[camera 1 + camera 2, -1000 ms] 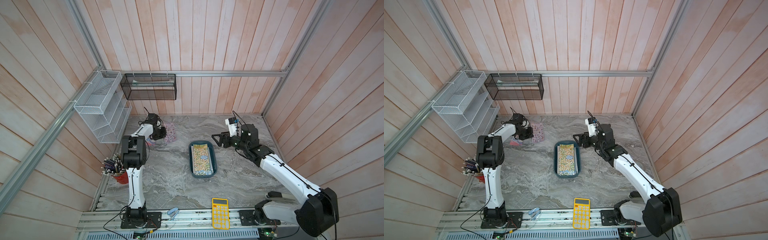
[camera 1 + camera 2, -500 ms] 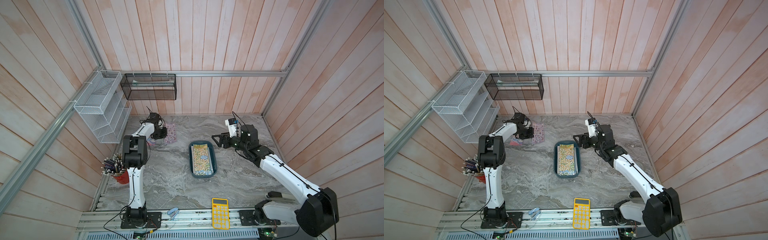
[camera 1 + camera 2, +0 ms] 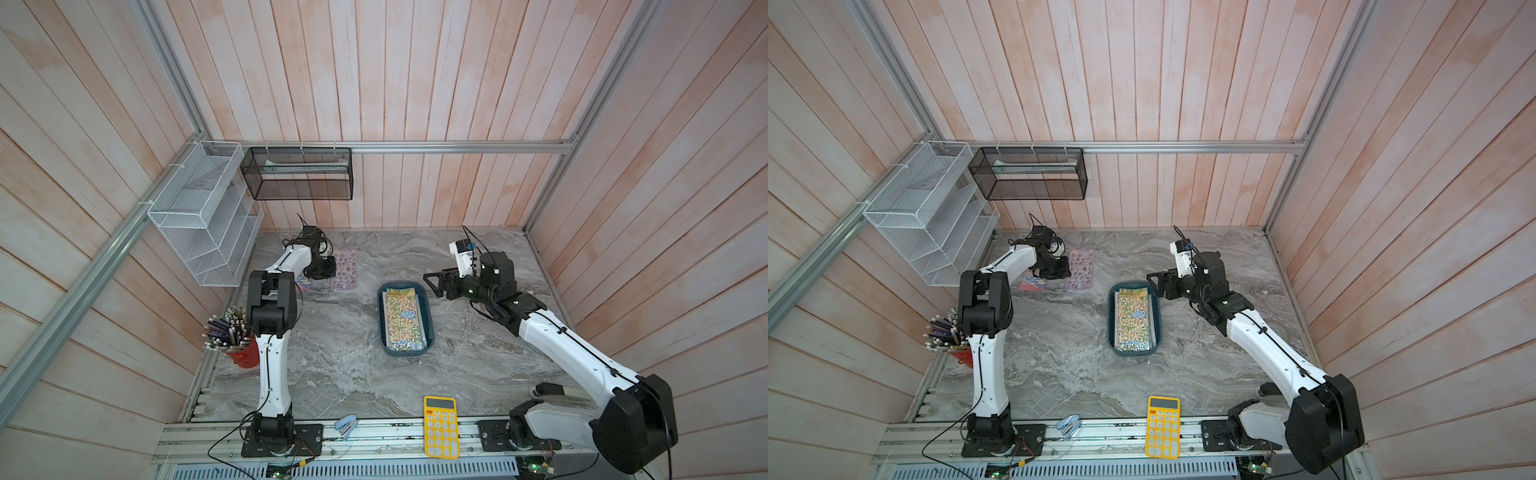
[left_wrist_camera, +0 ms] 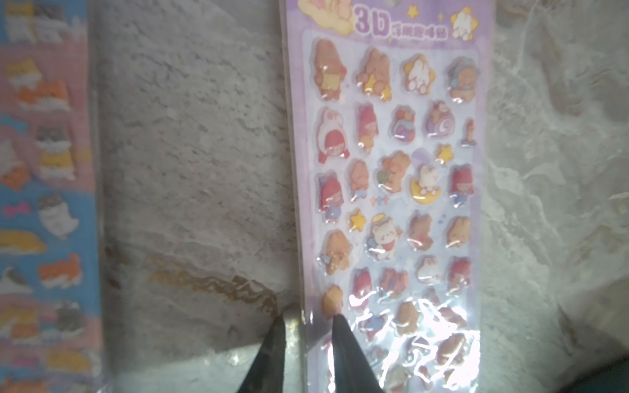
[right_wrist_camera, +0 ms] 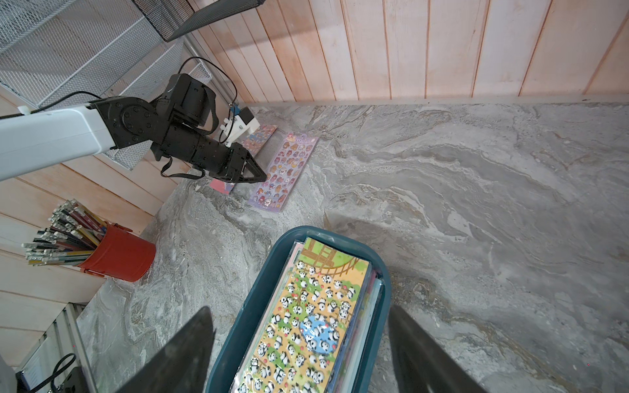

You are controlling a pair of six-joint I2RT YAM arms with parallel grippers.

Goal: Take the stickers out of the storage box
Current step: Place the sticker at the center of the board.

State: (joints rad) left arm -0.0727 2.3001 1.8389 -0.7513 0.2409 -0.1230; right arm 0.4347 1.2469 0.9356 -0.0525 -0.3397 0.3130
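Observation:
The storage box point(image 3: 428, 328) point(image 3: 1112, 320) point(image 5: 258, 289) is a dark teal tray at mid-table with a stack of stickers point(image 3: 402, 322) point(image 3: 1133, 320) point(image 5: 313, 306) in it, a panda sheet on top. My right gripper point(image 3: 432, 284) point(image 3: 1154, 284) point(image 5: 299, 308) hovers over the box's far end, open and wide, with nothing between its fingers. A lilac sticker sheet point(image 3: 345, 270) point(image 4: 391, 170) point(image 5: 286, 170) lies flat at the back left. My left gripper point(image 3: 328, 270) point(image 3: 1064, 270) point(image 4: 308, 320) is low over that sheet's long edge, jaws slightly apart astride it. A pink-and-blue sheet point(image 3: 302, 283) point(image 4: 41, 187) lies beside it.
A red cup of pencils point(image 3: 241, 353) stands at the left wall. A yellow calculator point(image 3: 440, 428) lies at the front edge, with a small blue stapler point(image 3: 346, 424) to its left. A white wire rack point(image 3: 203, 216) and a black mesh basket point(image 3: 297, 174) hang on the walls.
My left gripper's jaws have parted from shut, and the lilac sheet lies on the table. The right arm has not moved.

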